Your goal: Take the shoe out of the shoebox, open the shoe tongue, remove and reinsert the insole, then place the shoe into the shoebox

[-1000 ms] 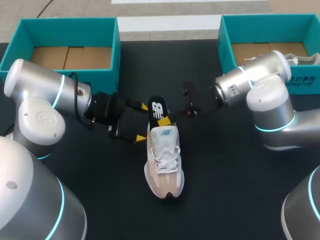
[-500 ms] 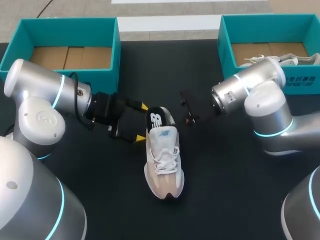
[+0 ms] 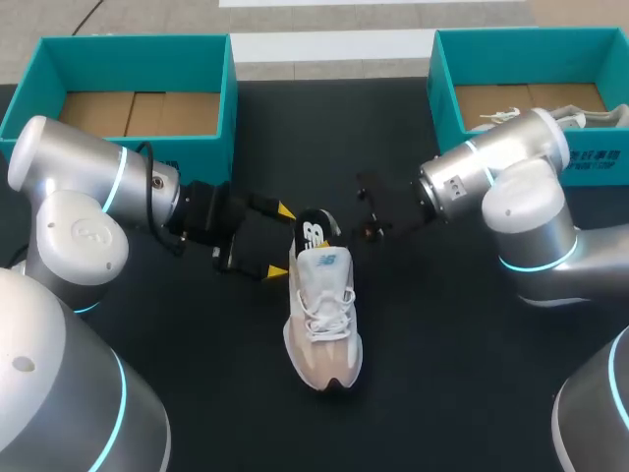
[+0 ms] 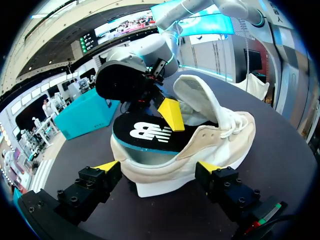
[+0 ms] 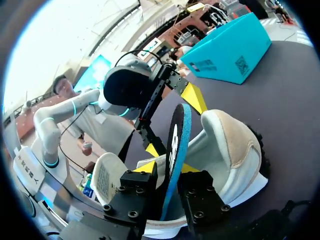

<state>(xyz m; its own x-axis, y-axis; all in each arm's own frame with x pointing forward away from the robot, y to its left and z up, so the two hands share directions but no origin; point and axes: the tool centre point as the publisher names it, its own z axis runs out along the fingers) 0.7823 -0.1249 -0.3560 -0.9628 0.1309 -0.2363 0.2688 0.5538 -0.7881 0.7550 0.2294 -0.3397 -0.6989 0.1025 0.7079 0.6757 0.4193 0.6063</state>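
A beige and white shoe (image 3: pixel 322 320) lies on the black table, toe toward me. Its black insole (image 3: pixel 313 234), blue-edged with a white logo, stands partly out of the heel opening. My left gripper (image 3: pixel 280 241) is open, both yellow tips on the left side of the shoe, neither pressing on it. My right gripper (image 5: pixel 166 170) comes in from the right side. The insole (image 5: pixel 175 145) runs edge-on between its fingers with a small gap on each side. One of its yellow tips (image 4: pixel 170 114) shows above the insole (image 4: pixel 145 131) in the left wrist view. The tongue (image 4: pixel 195 95) is lifted.
A teal shoebox (image 3: pixel 138 59) lined with cardboard stands at the back left. A second teal box (image 3: pixel 531 49) at the back right holds another white shoe (image 3: pixel 582 116), partly behind my right arm (image 3: pixel 491 167).
The insole has sunk deeper into the heel and stands out less. My right gripper drew back a little, then came in again, and its fingers parted. The left gripper has not moved.
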